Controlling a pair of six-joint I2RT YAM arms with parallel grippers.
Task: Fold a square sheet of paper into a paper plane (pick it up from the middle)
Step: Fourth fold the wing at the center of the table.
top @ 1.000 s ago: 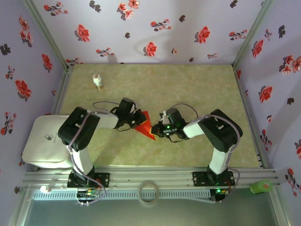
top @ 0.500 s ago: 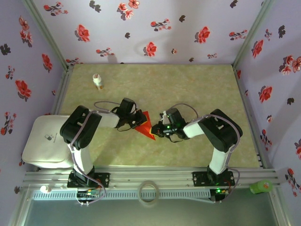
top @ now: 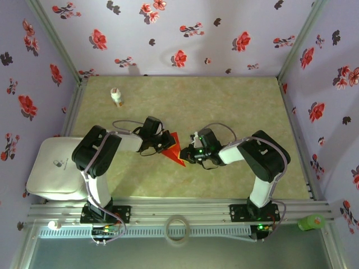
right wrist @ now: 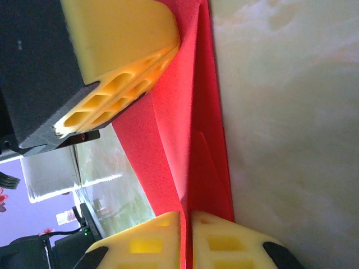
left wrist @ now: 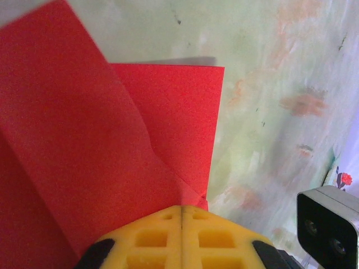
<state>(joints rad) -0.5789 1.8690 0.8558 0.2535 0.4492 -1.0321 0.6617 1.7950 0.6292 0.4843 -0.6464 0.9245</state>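
Red paper [top: 175, 150] is clamped by the left gripper [top: 166, 143] and lies loose between the right gripper's slightly open fingers. Open table [top: 224, 106] is seen beyond.

Arms bent inward, left end effector [top: 168, 147] and right end effector [top: 187, 156] nearly tip to tip, the left pinched closed, the right slightly open

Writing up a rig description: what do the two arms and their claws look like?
The left arm and right arm have black joint housings, white links and grey cables looping at the wrists. The left claw and right claw have yellow fingers with lattice cut-outs, on black bodies. A green light glows near the right wrist.
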